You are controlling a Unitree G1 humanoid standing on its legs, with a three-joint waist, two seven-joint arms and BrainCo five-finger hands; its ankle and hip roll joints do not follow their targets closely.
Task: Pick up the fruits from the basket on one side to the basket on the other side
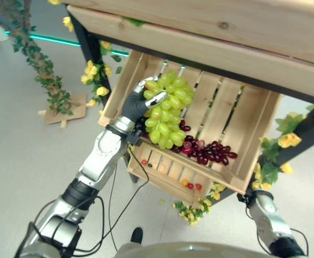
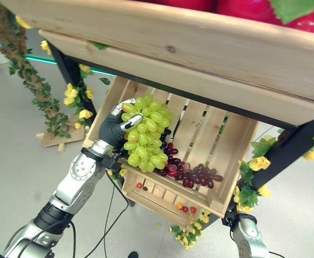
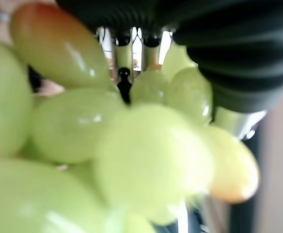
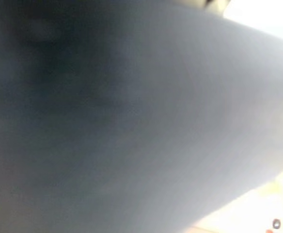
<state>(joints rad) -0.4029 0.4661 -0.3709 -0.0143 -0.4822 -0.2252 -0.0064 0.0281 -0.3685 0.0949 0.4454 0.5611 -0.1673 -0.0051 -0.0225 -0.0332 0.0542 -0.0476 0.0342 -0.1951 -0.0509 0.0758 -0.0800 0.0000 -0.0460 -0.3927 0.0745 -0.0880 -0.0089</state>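
Note:
My left hand [image 1: 134, 105] is shut on a bunch of green grapes [image 1: 168, 110], which hangs over the left part of a tilted wooden crate [image 1: 221, 102]. The same green grapes [image 3: 107, 145] crowd against my fingers [image 3: 132, 46] in the left wrist view. A bunch of dark red grapes [image 1: 208, 150] lies in the crate's lower middle. A few small loose fruits [image 1: 192, 185] lie in a separate, lower crate. My right arm hangs low at the lower right, under the stand, and its hand is hidden there.
A wooden shelf [image 2: 200, 64] overhangs the crate, with red fruit [image 2: 243, 9] on top. Black stand legs [image 1: 87, 43] carry yellow flowers [image 1: 95, 72] and leaves. A leafy vine [image 1: 36, 59] stands to the left on a grey floor [image 1: 17, 156].

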